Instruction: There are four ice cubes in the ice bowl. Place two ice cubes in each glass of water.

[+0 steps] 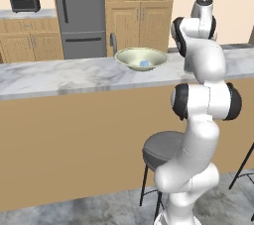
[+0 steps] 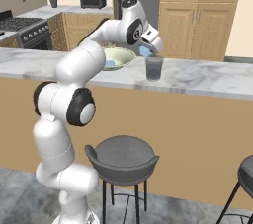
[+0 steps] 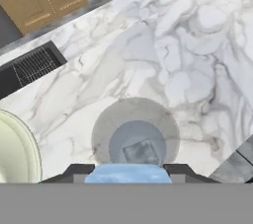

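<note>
Jaws clenched on an ice cube (image 3: 128, 173), directly above the glass of water (image 3: 136, 134)

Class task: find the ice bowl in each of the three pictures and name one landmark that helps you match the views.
Left base view: ice bowl sits upper centre on the marble counter.
Right base view: upper left of centre, partly behind the arm, left of the glass of water.
Hand view: only its rim at the lower left edge.
Shared landmark: the marble counter.
</note>
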